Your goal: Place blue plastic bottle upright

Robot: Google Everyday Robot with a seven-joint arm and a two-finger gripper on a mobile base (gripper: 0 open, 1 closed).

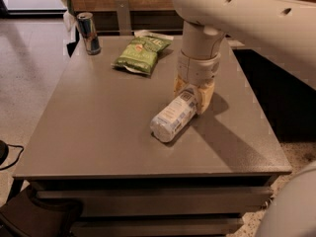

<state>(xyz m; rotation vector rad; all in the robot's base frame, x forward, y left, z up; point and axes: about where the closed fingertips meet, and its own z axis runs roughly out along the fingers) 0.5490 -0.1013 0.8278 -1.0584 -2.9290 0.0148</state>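
The blue plastic bottle point(174, 115) is a clear bottle with a pale blue-and-white label and a small dark square. It lies on its side on the grey table point(98, 127), right of centre, with its base pointing toward the front left. My gripper point(193, 98) comes straight down from the white arm onto the bottle's far end. Its tan fingers point(206, 97) stand on either side of that end and are closed against it. The cap is hidden between them.
A green snack bag point(139, 55) lies at the back middle of the table. A shiny metal drink can point(88, 32) stands upright at the back left corner. The table's right edge is close to the arm, and the floor drops away on the left and right.
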